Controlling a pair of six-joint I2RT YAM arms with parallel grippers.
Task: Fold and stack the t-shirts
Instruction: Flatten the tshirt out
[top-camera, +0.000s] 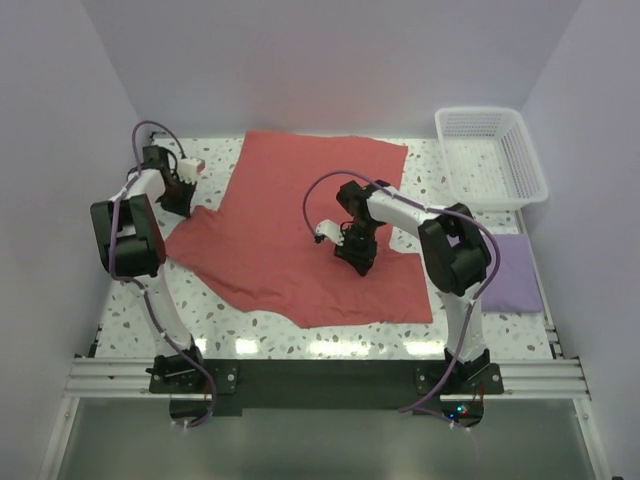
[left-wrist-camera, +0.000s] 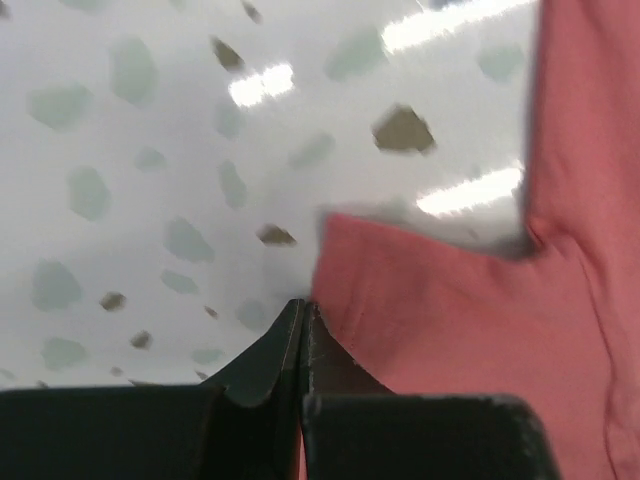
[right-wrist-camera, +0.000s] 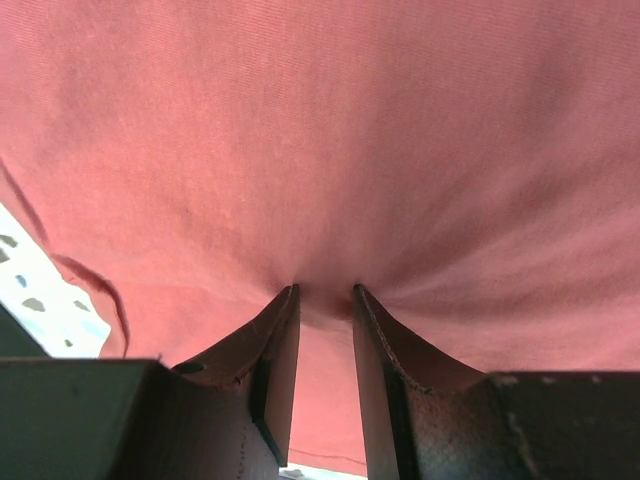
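The coral red t-shirt (top-camera: 300, 230) lies spread flat on the speckled table (top-camera: 130, 320), its short sleeve pointing left. My left gripper (top-camera: 184, 207) is at the tip of that sleeve. In the left wrist view its jaws (left-wrist-camera: 302, 306) are pressed together at the sleeve's corner (left-wrist-camera: 450, 330), with a sliver of red cloth between them. My right gripper (top-camera: 360, 262) stands on the shirt's right half. Its fingers (right-wrist-camera: 325, 292) are slightly apart and pushed down into the red cloth (right-wrist-camera: 350, 130), which puckers around them. The lavender t-shirt (top-camera: 515, 272) lies folded at the table's right edge.
A white lattice basket (top-camera: 490, 155) stands at the back right corner. Walls close in the table on the left, back and right. Bare speckled table (left-wrist-camera: 150, 150) shows to the left of the sleeve.
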